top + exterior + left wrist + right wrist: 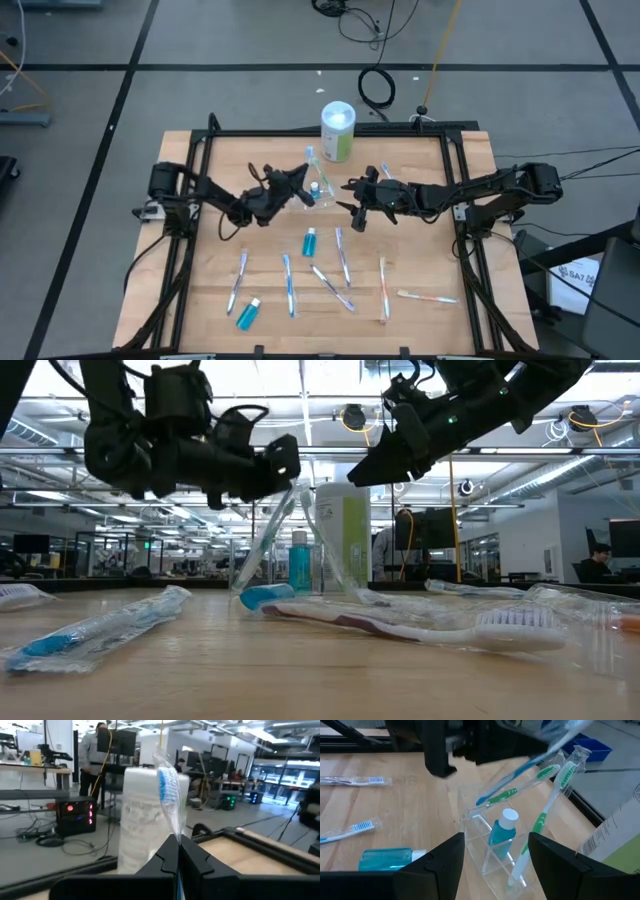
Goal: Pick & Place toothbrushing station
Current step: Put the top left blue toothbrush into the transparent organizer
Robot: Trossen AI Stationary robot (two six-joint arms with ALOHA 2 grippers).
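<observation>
Pinching a wrapped blue toothbrush [167, 785] between pressed-together fingers, the left gripper [283, 190] holds it over the clear cup [492, 845] at mid-table. Released crooked, it could topple the cup. The right gripper [358, 205] waits alongside, fingers spread.

The left hand [297, 187] and right hand [354, 203] flank the clear cup [318, 189]; toothbrushes [341, 255] lie nearer, apparently wrapped.
</observation>
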